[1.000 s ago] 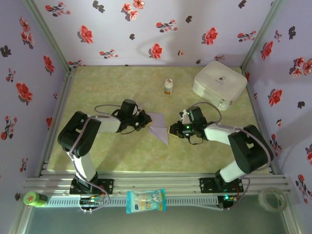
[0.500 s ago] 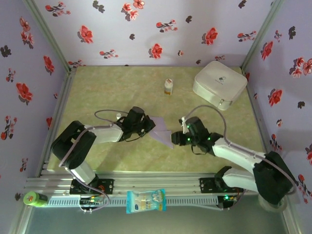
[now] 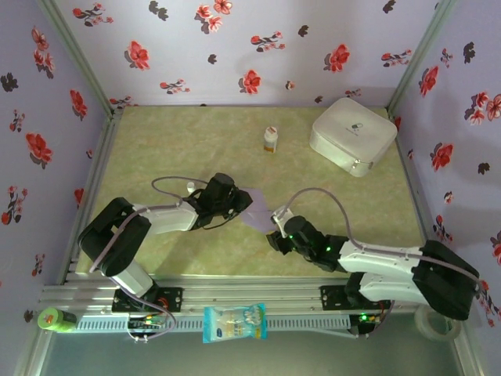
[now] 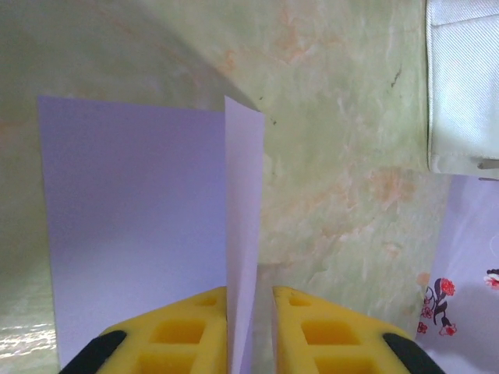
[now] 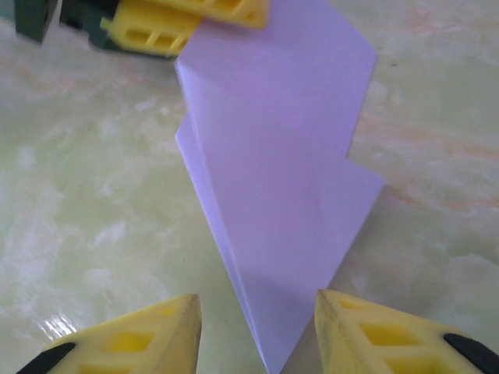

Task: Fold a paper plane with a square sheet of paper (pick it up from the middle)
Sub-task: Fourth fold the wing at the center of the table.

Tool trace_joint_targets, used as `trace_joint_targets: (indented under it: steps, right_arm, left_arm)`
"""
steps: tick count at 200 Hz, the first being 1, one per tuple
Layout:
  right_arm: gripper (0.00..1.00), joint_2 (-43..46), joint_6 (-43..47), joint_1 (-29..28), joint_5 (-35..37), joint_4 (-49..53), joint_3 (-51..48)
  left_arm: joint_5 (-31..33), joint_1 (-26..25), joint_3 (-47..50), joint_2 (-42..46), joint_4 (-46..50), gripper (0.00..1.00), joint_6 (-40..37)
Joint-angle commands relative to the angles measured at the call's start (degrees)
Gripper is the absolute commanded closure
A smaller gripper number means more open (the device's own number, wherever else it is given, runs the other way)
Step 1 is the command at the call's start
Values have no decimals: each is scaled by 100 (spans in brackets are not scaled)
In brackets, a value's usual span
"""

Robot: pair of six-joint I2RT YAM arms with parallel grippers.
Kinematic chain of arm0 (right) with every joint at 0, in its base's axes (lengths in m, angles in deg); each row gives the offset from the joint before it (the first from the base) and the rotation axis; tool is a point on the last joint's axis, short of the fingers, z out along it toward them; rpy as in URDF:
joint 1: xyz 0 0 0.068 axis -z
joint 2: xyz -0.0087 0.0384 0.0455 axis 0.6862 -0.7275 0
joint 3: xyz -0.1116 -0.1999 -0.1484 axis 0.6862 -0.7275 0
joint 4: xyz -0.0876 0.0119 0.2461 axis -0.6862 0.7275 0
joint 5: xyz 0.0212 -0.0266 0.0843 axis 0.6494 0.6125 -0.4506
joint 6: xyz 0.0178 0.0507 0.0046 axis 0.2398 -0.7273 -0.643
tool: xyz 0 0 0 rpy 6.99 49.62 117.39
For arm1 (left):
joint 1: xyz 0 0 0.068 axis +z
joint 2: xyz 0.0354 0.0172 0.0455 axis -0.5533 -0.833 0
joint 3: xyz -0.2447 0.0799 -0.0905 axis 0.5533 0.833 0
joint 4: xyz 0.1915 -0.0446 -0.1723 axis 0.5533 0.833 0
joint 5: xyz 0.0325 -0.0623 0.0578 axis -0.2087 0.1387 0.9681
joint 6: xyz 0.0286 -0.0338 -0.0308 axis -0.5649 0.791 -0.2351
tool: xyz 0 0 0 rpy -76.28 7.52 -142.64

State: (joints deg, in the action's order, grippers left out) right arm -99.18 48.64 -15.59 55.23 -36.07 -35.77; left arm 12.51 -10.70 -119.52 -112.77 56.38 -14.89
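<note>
Thin pale lavender sheet of paper [image 3: 257, 213], already creased into a rough pointed dart, lies on the green marbled tabletop [image 3: 180, 149] between the two grippers. Right gripper [image 5: 257, 331] has backed off toward the near edge over the last second and its yellow fingers [image 5: 148, 335] have spread. They are now clearly apart and hold nothing; the dart's point is just ahead, poking into the gap without touching either finger. Left gripper [image 4: 249, 327] has slid in along with the sheet. Its jaws, closed a moment ago, now stand a narrow gap apart around an upright fold of the sheet. Tabletop shows through on one side, so it looks like it's letting go; can't tell if one pad still brushes the paper. Rest of the sheet lies flat, off to the left in the left gripper's view. Judgement: both are releasing after pressing a crease, so that fold is probably done. More folds likely remain, so a fresh grasp is needed next. White rounded-square case [image 3: 352, 135] sits well beyond both grippers.
</note>
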Motion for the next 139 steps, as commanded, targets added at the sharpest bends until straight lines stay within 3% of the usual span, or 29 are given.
trace_joint_targets:
  steps: [1,77,139]
  right_arm:
    - [57,-373,554,-236,655,-361,119]
    - [56,-1434,894,-401,1132,-1059,317]
    - [66,-1792,759,-402,1108,-1266,401]
  left_arm:
    - [-139,55,-109,-40,-145,81,-191]
    - [-341,105,-69,27,-233,86,-196]
    - [-341,122,-61,17,-277,86,-156]
